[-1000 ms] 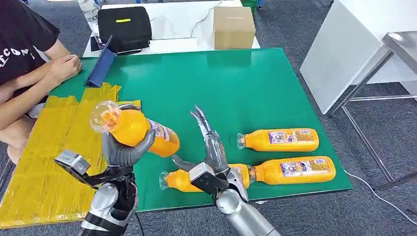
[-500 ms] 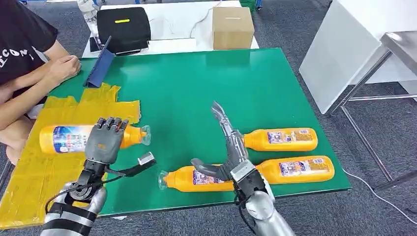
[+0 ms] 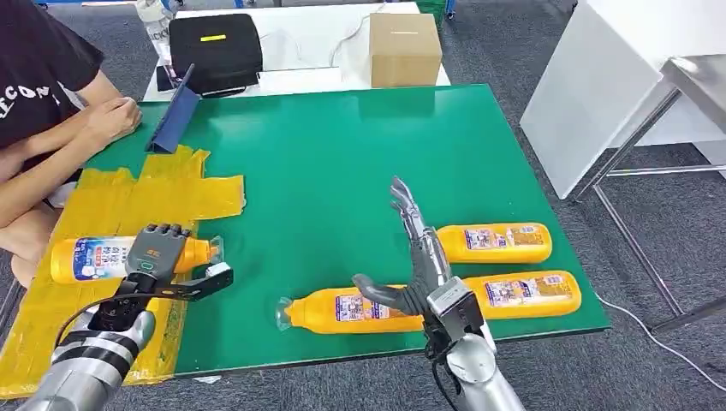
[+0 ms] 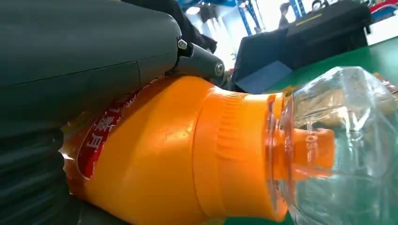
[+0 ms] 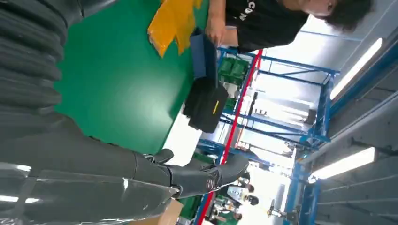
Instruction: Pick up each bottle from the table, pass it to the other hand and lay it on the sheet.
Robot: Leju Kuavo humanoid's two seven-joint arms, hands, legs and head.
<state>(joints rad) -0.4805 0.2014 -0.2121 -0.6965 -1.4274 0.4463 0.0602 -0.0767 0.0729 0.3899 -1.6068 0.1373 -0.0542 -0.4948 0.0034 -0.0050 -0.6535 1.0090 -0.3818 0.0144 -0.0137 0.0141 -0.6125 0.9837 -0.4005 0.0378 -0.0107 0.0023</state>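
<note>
The left hand (image 3: 159, 249) lies over an orange bottle (image 3: 94, 258) that rests on its side on the yellow sheet (image 3: 163, 193), its fingers (image 3: 163, 233) wrapped over the shoulder near the neck. From where I stand I'd say it holds the bottle, though I can't tell how firmly. The right hand (image 3: 417, 261) stands upright over the green table (image 3: 342, 154), fingers spread and holding nothing, high up and well clear of the nearest bottle (image 3: 342, 312) of the three lying at the front edge, with the middle bottle (image 3: 522, 293) and the far bottle (image 3: 501, 242) beside it.

These bottles look full, so fairly heavy, with stiff smooth plastic and glossy labels that may slip. Being round, they could roll once let go. The mid-body seems the safest place to take hold; the clear cap (image 4: 338, 145) looks a poor purchase.

The left wrist view gives the cap and orange neck close up, pressed against the hand's grey cover. The head view gives the layout: sheet, table, all four bottles, and a person's arm (image 3: 51, 163) resting at the far corner.
</note>
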